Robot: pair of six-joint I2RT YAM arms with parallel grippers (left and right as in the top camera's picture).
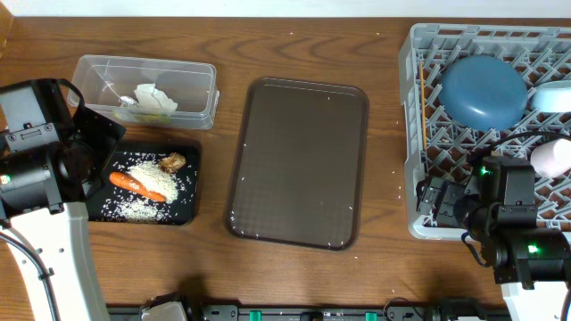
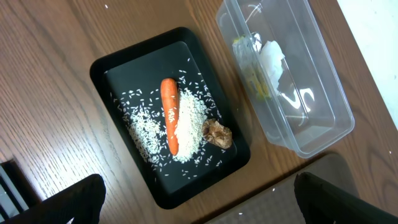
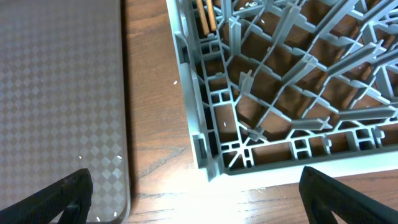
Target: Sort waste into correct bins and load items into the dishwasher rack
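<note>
- Two grippers, both with jaws spread wide and holding nothing: the left gripper point(image 2: 199, 193) hangs above the black tray point(image 1: 190, 192), the right gripper point(image 3: 196, 186) above the near-left corner of the dishwasher rack point(image 1: 412, 134).
- The one black tray, at the near left, holds one carrot point(image 1: 136, 185) lying on the rice point(image 1: 143, 209) (too many grains to count) and one brown lump point(image 1: 172, 161) at the rice's edge.
- One brown serving tray point(image 1: 299, 160) lies between the black tray and the rack.
- The rack holds one blue dish point(image 1: 484, 92), one light-blue cup point(image 1: 553, 95), one white cup point(image 1: 553, 156) and the chopsticks point(image 1: 422, 89) along its left wall.
- Farthest, one clear tub point(image 1: 201, 76) holds one napkin point(image 1: 153, 94) and one wrapper point(image 2: 254, 78).
</note>
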